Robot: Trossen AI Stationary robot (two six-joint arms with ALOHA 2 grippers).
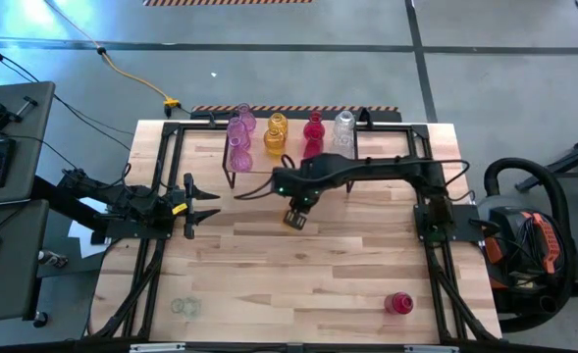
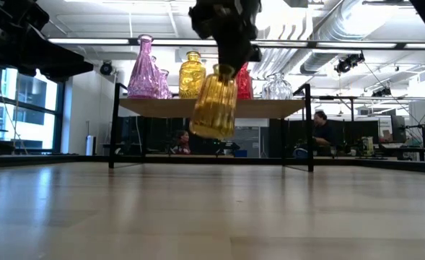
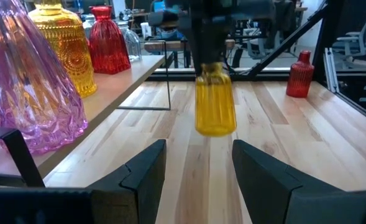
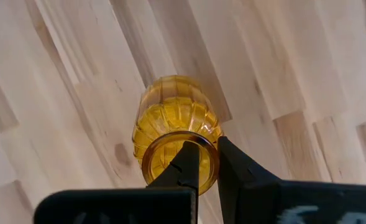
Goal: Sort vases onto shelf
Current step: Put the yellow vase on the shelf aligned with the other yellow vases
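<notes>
Amber ribbed glass: a small bottle vase [image 4: 176, 134] hangs by its rim from the right gripper [image 4: 202, 163], clear of the table [image 1: 298, 275] and in front of the shelf [image 2: 212, 107]. The right wrist view alone shows the grip: one dark finger inside the mouth, the other outside, pinched tight on the rim wall. The low view shows what the others miss: the vase [image 2: 213, 103] is tilted, base swung toward the picture's left, with a gap of air under it. From above it is only a small dark-gold patch [image 1: 294, 219] under the gripper [image 1: 298, 208].

The left gripper [image 3: 198, 163] waits at the table's left side, fingers spread partway with nothing between them, pointed at the hanging vase [image 3: 215, 103].

The shelf is a light-wood board on thin black wire legs, at the far edge of the table. On it stand two pink vases [image 1: 240, 132], a round amber vase with a dotted pattern [image 3: 63, 46], a red fluted vase [image 3: 108, 42] and a clear one [image 1: 343, 127]. The left wrist view gives the textures: a pink vase [image 3: 27, 87] with diamond-cut facets, close up.

Off the shelf, a red ribbed bottle [image 1: 398, 303] sits near the front right of the table, and a clear vase [image 1: 184, 306] near the front left. The table is butcher-block wood strips. People sit in the room behind, in the low view.
</notes>
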